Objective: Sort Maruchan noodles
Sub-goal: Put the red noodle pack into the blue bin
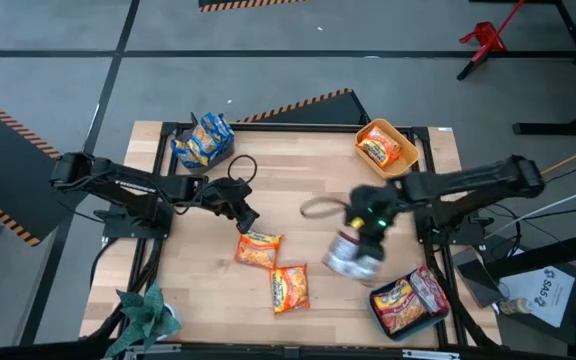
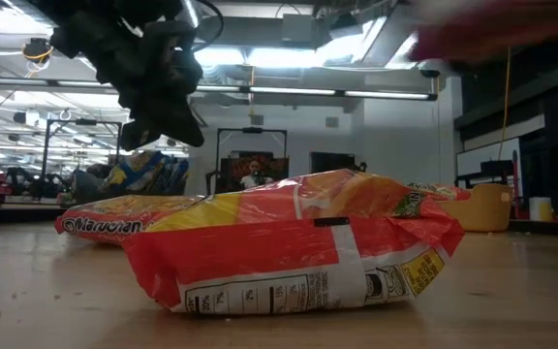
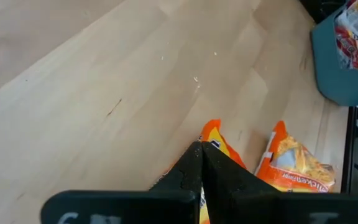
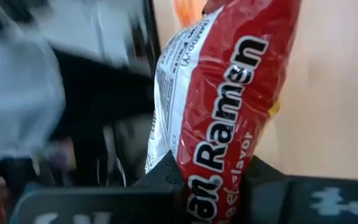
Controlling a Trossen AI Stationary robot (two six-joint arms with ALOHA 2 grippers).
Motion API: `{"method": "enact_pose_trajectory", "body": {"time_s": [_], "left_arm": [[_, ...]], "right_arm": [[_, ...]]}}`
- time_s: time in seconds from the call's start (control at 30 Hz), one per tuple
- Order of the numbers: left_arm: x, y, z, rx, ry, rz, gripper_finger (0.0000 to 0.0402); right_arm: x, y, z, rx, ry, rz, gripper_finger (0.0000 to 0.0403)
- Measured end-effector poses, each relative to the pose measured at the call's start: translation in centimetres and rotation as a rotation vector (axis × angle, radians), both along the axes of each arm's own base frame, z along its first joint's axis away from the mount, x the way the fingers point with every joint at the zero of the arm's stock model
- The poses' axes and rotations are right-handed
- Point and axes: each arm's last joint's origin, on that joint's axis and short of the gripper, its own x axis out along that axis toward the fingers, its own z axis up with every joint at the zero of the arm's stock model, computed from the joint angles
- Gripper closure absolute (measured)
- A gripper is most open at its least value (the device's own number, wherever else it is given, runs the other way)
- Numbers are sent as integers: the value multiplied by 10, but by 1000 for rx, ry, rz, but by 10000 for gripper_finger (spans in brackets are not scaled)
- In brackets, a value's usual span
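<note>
Two orange-and-yellow Maruchan noodles packets [image 1: 259,249] [image 1: 290,288] lie flat on the wooden table near its middle. My left gripper [image 1: 244,216] hovers shut just above and to the far left of them, holding nothing. Its closed fingers [image 3: 201,163] show over the packets in the left wrist view. My right gripper [image 1: 364,238] is raised over the table's right half, shut on a red-and-silver-grey packet [image 1: 352,260]. In the low view the nearer orange packet [image 2: 298,252] fills the foreground. My right gripper pinches the red-and-silver packet between its two fingers near one short end [image 4: 211,177]. The rest of the packet [image 4: 229,81] reaches out past the fingertips. The fingers slant downward from the table's right side. The packet is lifted clear of the table.
A yellow bin [image 1: 406,160] with orange packets stands at the far right. A teal bin [image 1: 380,318] with red-and-silver packets sits at the near right. Blue-and-yellow packets [image 1: 203,140] lie at the far left. A teal-green object [image 1: 148,318] sits at the near left corner.
</note>
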Motion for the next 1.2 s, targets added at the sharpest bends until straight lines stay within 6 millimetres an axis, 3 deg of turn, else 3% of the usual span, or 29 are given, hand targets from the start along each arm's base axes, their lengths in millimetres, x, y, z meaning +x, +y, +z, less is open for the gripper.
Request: {"method": "enact_pose_trajectory", "body": {"time_s": [0.23,0.43,0.63,1.2], "left_arm": [[0,0,0,-1,0,-5,401],[0,0,0,9,3,6,401],[0,1,0,17,6,15,401],[-2,2,-2,46,26,50,401]], "right_arm": [[-66,42,2,-56,335,223,364],[-89,79,2,-88,329,448,368],[-90,101,0,-84,236,552,389],[-75,115,-17,-92,161,693,384]]}}
